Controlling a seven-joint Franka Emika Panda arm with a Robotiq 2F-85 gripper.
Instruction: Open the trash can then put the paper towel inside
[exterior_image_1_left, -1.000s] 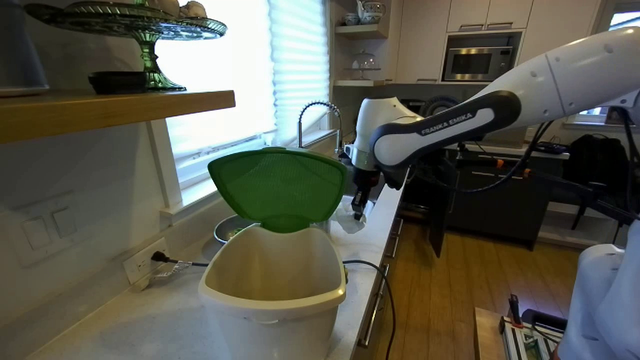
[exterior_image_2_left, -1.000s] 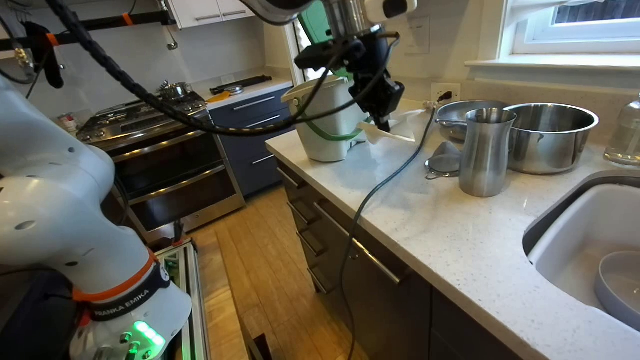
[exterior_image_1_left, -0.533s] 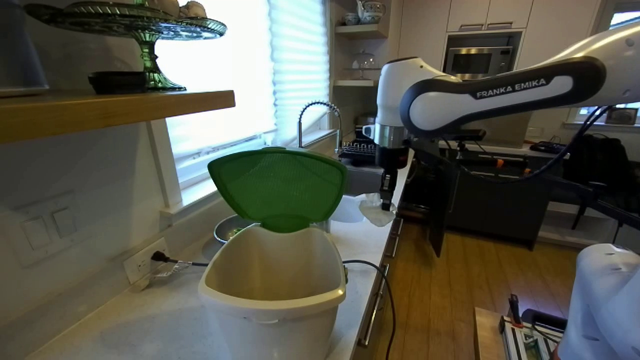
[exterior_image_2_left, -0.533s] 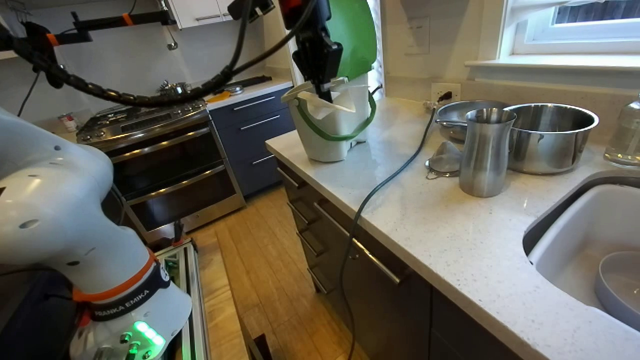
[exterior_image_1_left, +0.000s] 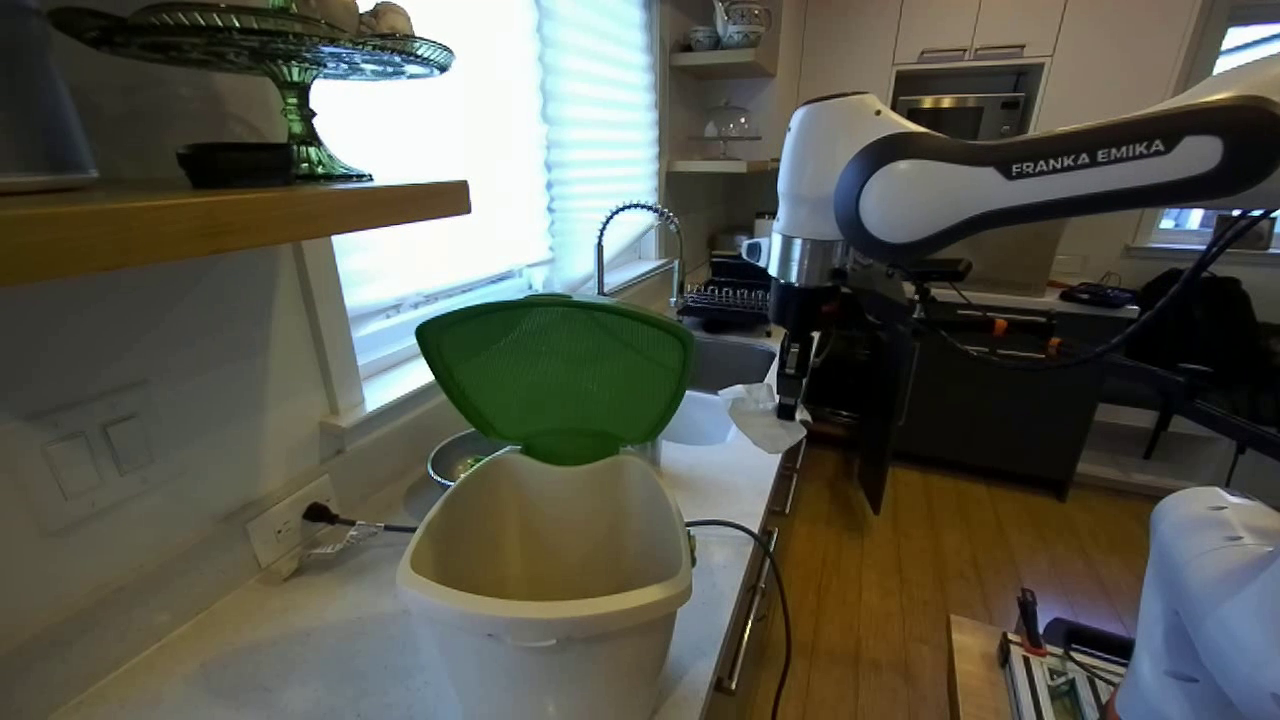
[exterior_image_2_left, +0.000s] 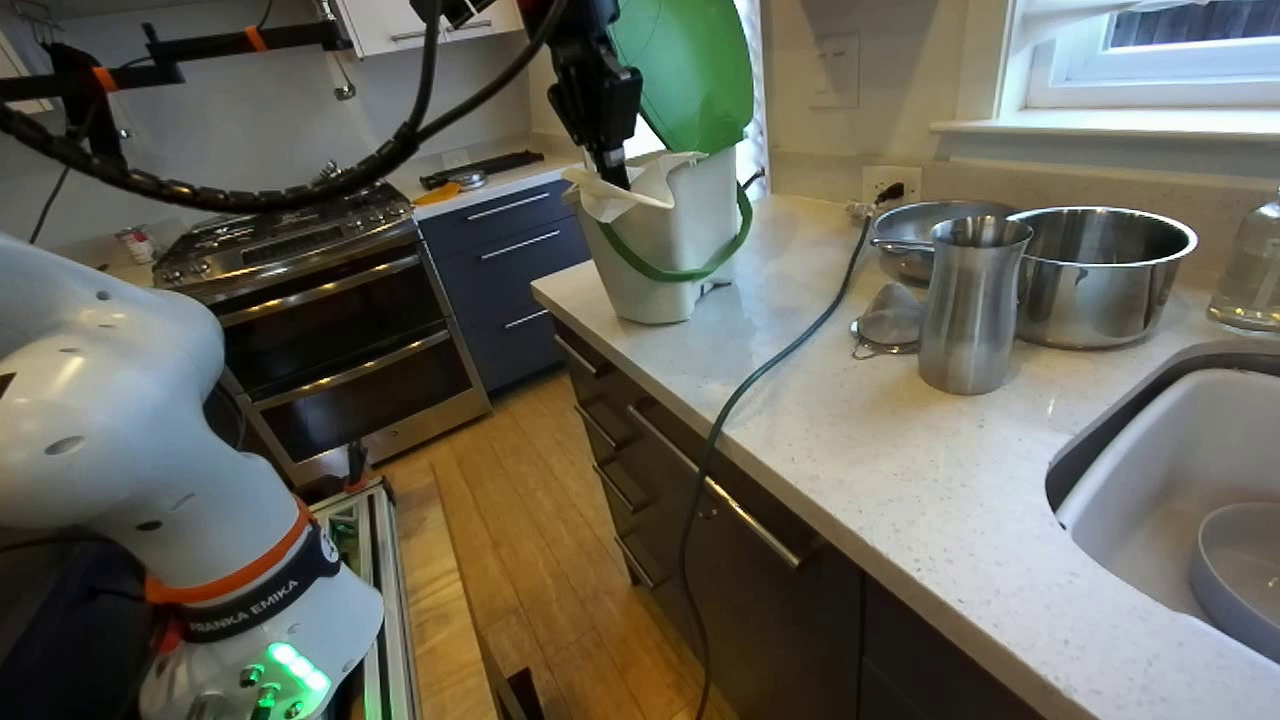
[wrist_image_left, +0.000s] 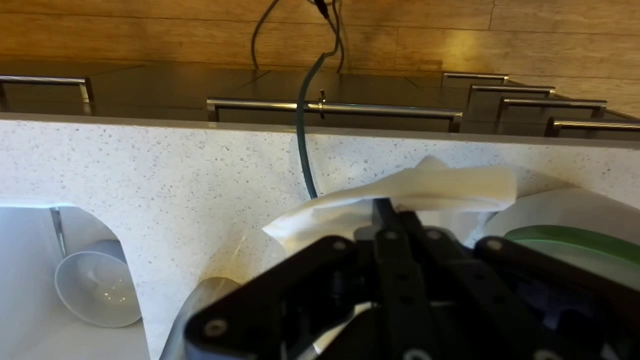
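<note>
Trash can (exterior_image_1_left: 545, 660) open, paper towel (exterior_image_1_left: 755, 417) pinched outside it

The claw (exterior_image_1_left: 788, 413) points down with its tips pressed together on the paper towel, which droops in creases around them above the counter (exterior_image_2_left: 850, 430), near the front edge. In an exterior view it shows well beyond the trash can, on the sink side. The can stands upright on the counter, its green lid (exterior_image_1_left: 555, 380) tipped up and back, its green handle (exterior_image_2_left: 680, 272) hanging against the outer wall. The upper inside walls show smooth and cream; the bottom is out of sight. A metal bowl (exterior_image_2_left: 907, 265) appears in both exterior views and holds something green, too small to name. Just beside it sits a deeper metal pot (exterior_image_2_left: 1100, 305), mouth up, its shiny inner wall showing and its bottom hidden. A tall metal cup (exterior_image_2_left: 965, 335) stands upright in front of these two, with a small strainer (exterior_image_2_left: 888, 318) near its foot. The white sink (exterior_image_2_left: 1140, 500) has a pale plastic bowl (exterior_image_2_left: 1215, 590) in it, seen in the wrist view as well. Near the sink is a clear bottle (exterior_image_2_left: 1255, 270); how full, I cannot tell. On the wooden shelf (exterior_image_1_left: 230, 228), a green glass cake stand (exterior_image_1_left: 295, 110) carries round, pale things cut off by the top edge
</note>
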